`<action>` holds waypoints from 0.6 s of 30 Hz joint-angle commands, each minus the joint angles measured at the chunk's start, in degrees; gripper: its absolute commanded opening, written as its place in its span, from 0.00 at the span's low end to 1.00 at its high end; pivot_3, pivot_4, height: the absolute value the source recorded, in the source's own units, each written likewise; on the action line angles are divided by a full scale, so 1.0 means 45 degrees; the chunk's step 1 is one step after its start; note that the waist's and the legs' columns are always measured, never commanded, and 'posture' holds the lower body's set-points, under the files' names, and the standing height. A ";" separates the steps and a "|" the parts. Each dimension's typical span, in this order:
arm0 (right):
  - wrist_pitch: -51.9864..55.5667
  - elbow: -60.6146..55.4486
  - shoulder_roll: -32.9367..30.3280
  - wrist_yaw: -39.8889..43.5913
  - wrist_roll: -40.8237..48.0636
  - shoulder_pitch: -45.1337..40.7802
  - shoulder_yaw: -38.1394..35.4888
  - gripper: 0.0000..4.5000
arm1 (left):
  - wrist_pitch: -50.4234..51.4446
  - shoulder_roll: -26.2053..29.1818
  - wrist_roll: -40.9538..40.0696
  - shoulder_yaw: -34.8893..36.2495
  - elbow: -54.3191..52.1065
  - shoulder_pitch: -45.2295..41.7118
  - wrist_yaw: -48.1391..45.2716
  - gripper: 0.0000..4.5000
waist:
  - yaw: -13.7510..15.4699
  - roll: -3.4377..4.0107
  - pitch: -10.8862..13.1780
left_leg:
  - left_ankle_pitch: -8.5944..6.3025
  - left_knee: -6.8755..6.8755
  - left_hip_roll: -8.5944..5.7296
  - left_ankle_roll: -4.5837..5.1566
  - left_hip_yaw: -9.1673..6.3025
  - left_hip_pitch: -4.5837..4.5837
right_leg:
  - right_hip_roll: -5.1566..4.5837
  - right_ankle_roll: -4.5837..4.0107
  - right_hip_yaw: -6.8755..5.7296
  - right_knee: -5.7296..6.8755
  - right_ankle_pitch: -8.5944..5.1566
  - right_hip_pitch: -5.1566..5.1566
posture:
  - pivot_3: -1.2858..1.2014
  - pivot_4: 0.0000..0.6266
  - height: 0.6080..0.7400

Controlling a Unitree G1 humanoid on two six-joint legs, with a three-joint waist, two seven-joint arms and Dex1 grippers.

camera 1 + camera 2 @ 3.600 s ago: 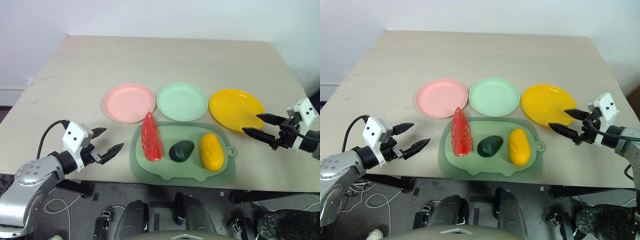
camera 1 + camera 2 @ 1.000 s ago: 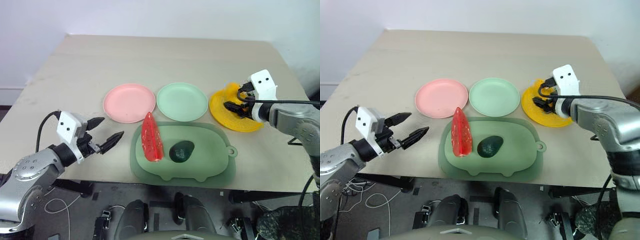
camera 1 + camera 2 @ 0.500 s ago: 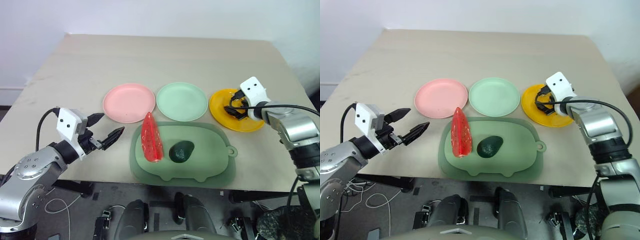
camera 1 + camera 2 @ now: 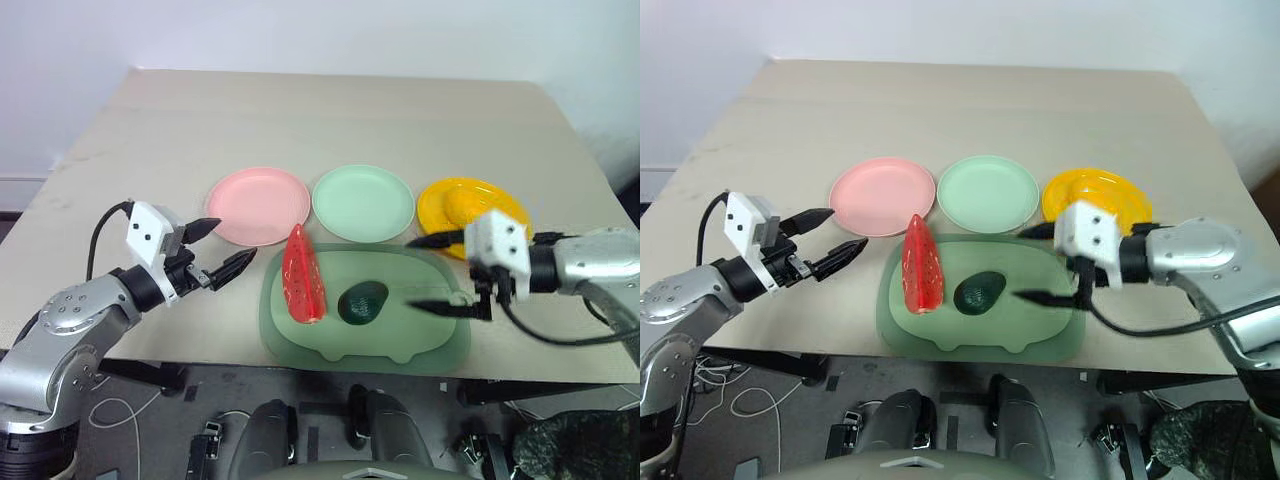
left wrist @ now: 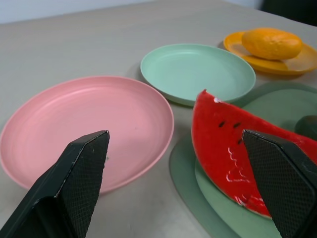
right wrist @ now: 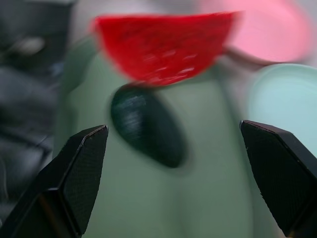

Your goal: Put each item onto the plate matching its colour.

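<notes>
The yellow fruit (image 4: 467,204) lies on the yellow plate (image 4: 505,212). The pink plate (image 4: 258,205) and the mint plate (image 4: 363,203) are bare. On the dull-green tray (image 4: 400,340) lie the red slice (image 4: 303,273) and the dark avocado (image 4: 362,301). My right gripper (image 4: 437,274) hangs open over the tray's right part, pointing at the avocado (image 6: 148,126) with a gap between them. My left gripper (image 4: 236,238) is open and holds nothing, just left of the red slice (image 5: 233,148) and in front of the pink plate (image 5: 89,129).
The beige table (image 4: 320,120) stretches bare behind the plates. The tray's front rim sits close to the table's near edge (image 4: 200,362). A black cable (image 4: 560,335) loops from my right wrist.
My right gripper opened, left the yellow fruit on the yellow plate, and swung back and leftward over the tray. The plate still lies flat. My left gripper stays open.
</notes>
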 commanded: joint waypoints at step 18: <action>-0.6149 0.5007 0.3601 0.3656 -0.3264 -0.2965 0.3499 0.99 | 0.1379 0.1380 -0.2282 0.1150 -0.2271 0.1570 -0.0800 1.00 | 0.0024 0.0002 0.0004 | 0.0032 0.0003 -0.0005 -0.0057 -0.0005 0.0010 | 0.0008 -0.0002 -0.0005 0.0009 0.0003 0.0008 | 0.52 0.24 1.00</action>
